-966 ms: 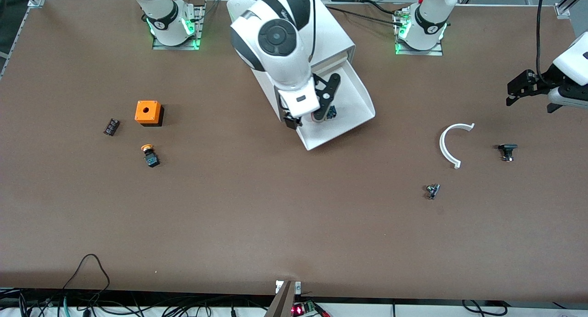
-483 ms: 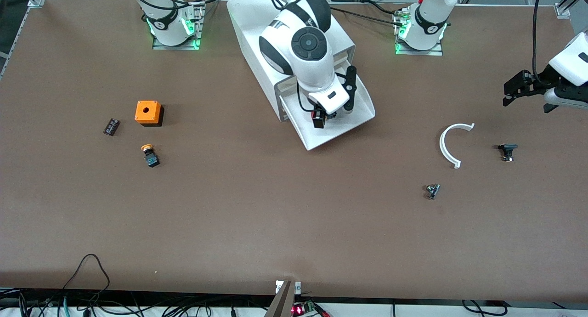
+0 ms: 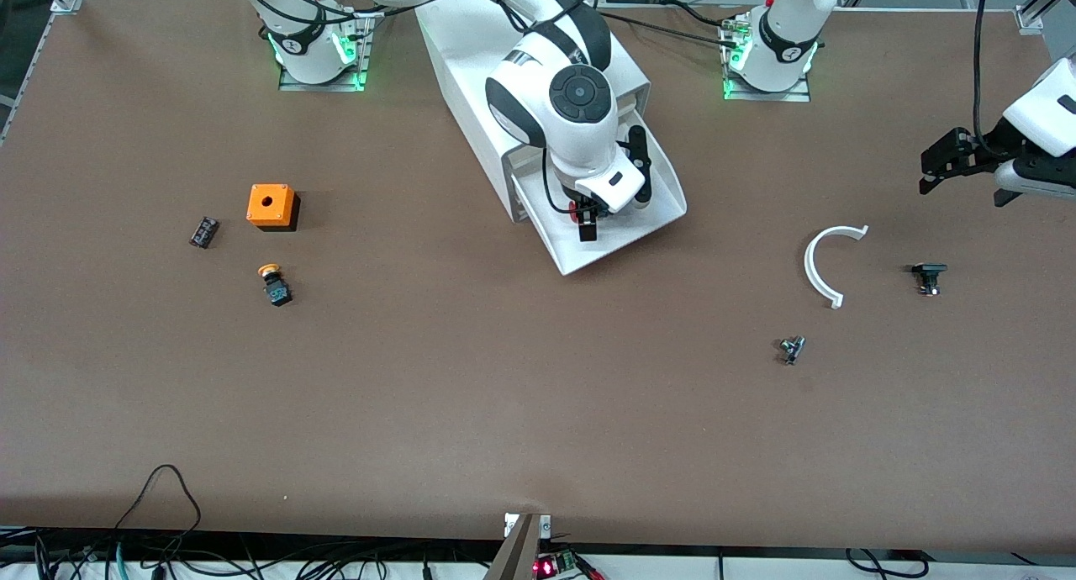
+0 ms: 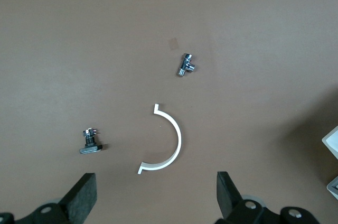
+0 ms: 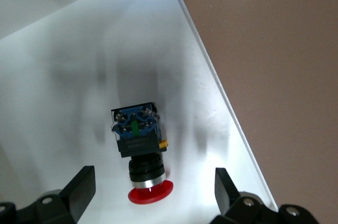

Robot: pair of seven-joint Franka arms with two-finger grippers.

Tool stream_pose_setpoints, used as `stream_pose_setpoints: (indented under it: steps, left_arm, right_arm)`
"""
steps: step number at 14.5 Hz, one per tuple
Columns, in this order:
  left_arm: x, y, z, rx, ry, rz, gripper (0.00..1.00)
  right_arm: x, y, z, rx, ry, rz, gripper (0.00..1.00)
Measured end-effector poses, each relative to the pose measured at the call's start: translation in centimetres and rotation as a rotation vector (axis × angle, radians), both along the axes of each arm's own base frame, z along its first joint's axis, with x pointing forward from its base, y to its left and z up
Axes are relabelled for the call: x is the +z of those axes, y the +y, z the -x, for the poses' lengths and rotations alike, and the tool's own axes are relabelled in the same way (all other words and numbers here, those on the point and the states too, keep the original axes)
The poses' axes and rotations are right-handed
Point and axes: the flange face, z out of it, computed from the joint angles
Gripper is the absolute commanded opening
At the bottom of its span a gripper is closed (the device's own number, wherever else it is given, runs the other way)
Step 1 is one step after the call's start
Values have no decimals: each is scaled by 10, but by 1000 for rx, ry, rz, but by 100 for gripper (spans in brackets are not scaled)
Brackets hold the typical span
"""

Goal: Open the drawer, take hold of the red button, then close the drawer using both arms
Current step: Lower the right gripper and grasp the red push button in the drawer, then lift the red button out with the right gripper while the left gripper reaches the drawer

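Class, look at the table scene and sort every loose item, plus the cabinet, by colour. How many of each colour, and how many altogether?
White: 2, cabinet, curved strip
Orange: 1, box with a hole
Red cap: 1, button in the drawer
Yellow-orange cap: 1, button
Black: 2, block, part
Silver: 1, fitting
Total: 8

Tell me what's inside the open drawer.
The drawer holds one red-capped button lying on its side, under the open right gripper. The arm covers the drawer's inner end.

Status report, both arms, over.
Right pincer open, over the button in the open drawer. Left pincer open, waiting over the table's left-arm end. Nothing in the way.
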Motion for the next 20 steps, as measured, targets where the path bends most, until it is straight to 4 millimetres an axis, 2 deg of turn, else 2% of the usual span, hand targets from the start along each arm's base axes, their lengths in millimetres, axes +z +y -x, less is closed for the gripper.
stream_pose_setpoints:
  steps: [3,5,9,14,18,20]
  left_arm:
    - [4,-1,-1,-3,-8,0,100]
    - [7,-2,-1,-4,-14,-1,100]
    - [9,-7,-2,-13,-18,-1,100]
    - [10,-8,-2,-16,-21,-1,100]
    - [10,-10,-2,-19,-21,-1,100]
    - [12,-13,-2,-25,-24,-1,100]
  right_arm:
    - [-6,6,4,12,-13,-3,99]
    - [-13,12,10,22,-26,7,94]
    - [-22,21,20,44,-38,24,63]
    - [-27,21,20,57,-42,34,29]
    - [-20,22,19,89,-54,22,17]
    - [-6,24,17,93,-72,2,14]
